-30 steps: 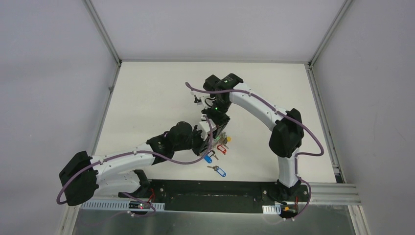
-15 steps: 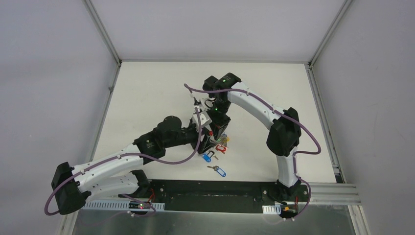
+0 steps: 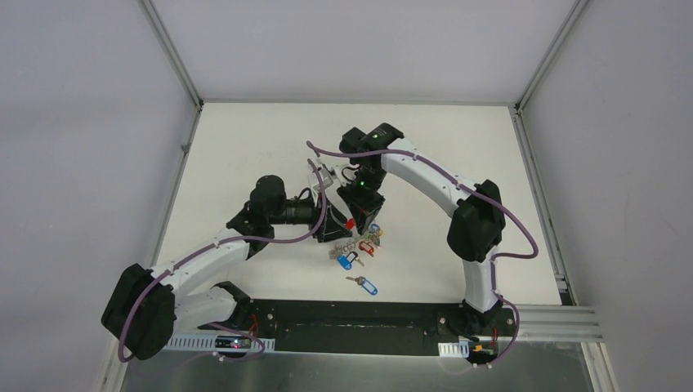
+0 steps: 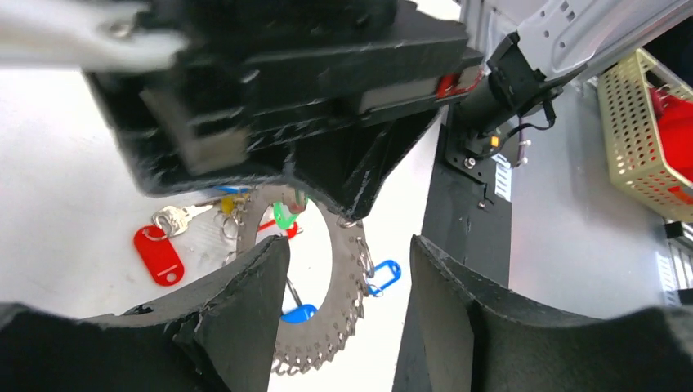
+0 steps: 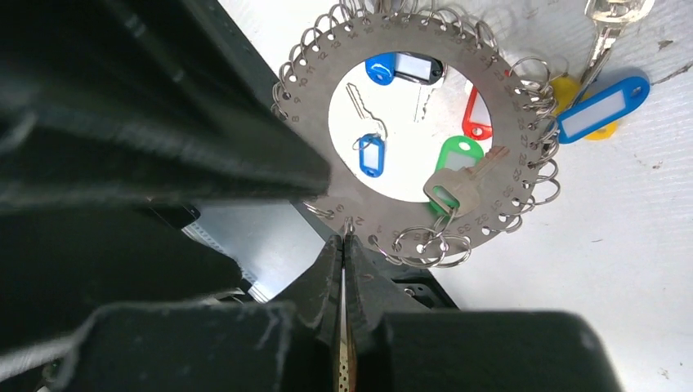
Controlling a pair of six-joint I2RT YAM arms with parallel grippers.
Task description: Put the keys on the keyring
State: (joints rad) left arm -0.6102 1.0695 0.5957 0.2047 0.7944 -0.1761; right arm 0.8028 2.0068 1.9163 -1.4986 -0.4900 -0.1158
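The keyring [image 5: 384,219], a flat grey disc edged with wire loops, hangs on edge over the table from my right gripper [image 5: 343,241], which is shut on its rim. In the top view the right gripper [image 3: 359,212] stands just above the keyring [image 3: 361,238]. My left gripper [image 4: 347,318] is open, and the keyring [image 4: 345,286] shows beyond the gap without touching its fingers [image 4: 245,310]. A red-tagged key [image 4: 158,255] lies beside the ring; I cannot tell if it is hooked on. A blue-tagged key [image 3: 365,286] lies alone on the table and shows through the ring's hole [image 5: 372,153].
A green-tagged key [image 5: 453,167], a yellow tag [image 5: 572,86] and a blue tag with a white label [image 5: 601,110] hang at the ring. Another blue tag [image 3: 347,261] lies below it. The black base rail [image 3: 343,314] runs along the near edge.
My left gripper has opened and moved up, away from the keyring. The right gripper has stayed shut on the ring, barely moving.
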